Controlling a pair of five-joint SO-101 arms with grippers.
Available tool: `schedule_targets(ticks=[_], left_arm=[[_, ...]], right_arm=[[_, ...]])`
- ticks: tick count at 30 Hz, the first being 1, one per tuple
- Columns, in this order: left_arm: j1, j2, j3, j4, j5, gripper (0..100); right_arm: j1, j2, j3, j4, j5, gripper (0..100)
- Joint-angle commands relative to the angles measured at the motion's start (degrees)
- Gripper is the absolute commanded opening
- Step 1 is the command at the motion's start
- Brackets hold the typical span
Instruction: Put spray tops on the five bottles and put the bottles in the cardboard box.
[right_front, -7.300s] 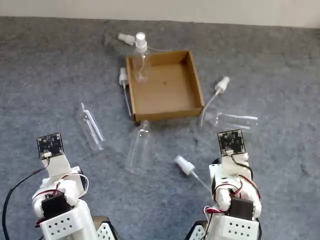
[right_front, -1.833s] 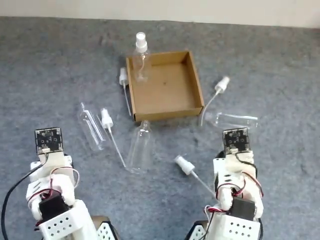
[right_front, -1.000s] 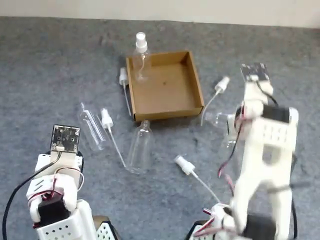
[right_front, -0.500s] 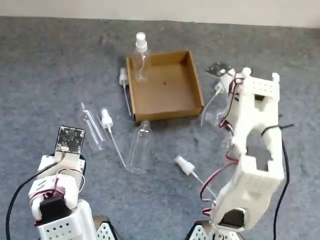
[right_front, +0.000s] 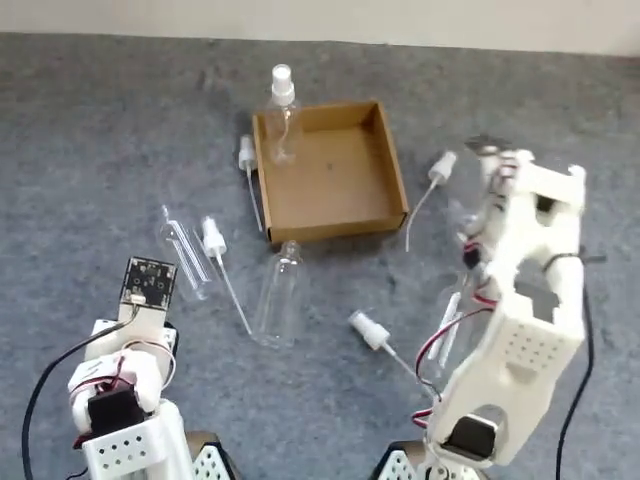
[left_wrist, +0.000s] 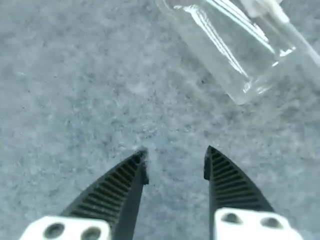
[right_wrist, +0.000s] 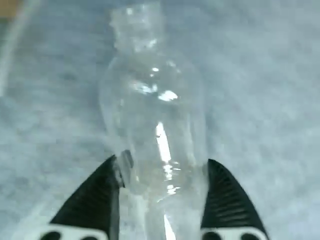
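inside the cardboard box (right_front: 396, 175) one capped bottle (right_front: 282, 125) stands in a corner. the job's barely begun, with loose spray tops (right_front: 366, 325) lying around on the carpet (left_wrist: 75, 75). right gripper (right_wrist: 162, 162) has swung out from rest and now straddles a bare bottle (right_wrist: 155, 110) beside the box, jaws spread, not clamped. left gripper (left_wrist: 175, 152) — open, holding nothing — has crept toward another lying bottle (left_wrist: 225, 45).
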Motion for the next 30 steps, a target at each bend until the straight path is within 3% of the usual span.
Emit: schedule_targets(ticks=[1, 6, 12, 20, 25, 30], left_arm=[[0.66, -0.31, 0.84, -1.58, -0.44, 16], [0.75, -0.31, 0.84, -1.58, -0.44, 16], [0.66, -0.31, 0.92, -1.58, -0.44, 16], [0.57, -0.31, 0.92, -1.58, -0.44, 16], [0.57, -0.31, 0.92, -1.58, -0.44, 16], [0.57, -0.31, 0.92, -1.58, -0.44, 16]], right_arm=[[6.64, -1.19, -3.21, 3.21, -3.6, 3.7], [10.77, -1.19, -3.21, 5.67, -6.24, 3.5], [8.48, -1.19, -2.95, 4.88, -11.6, 4.8], [0.22, -1.1, -6.29, 12.62, -17.23, 32.6], [-3.82, -1.19, -12.7, 17.45, -18.11, 35.0], [-7.43, -0.92, -29.32, 17.89, -25.41, 35.0]])
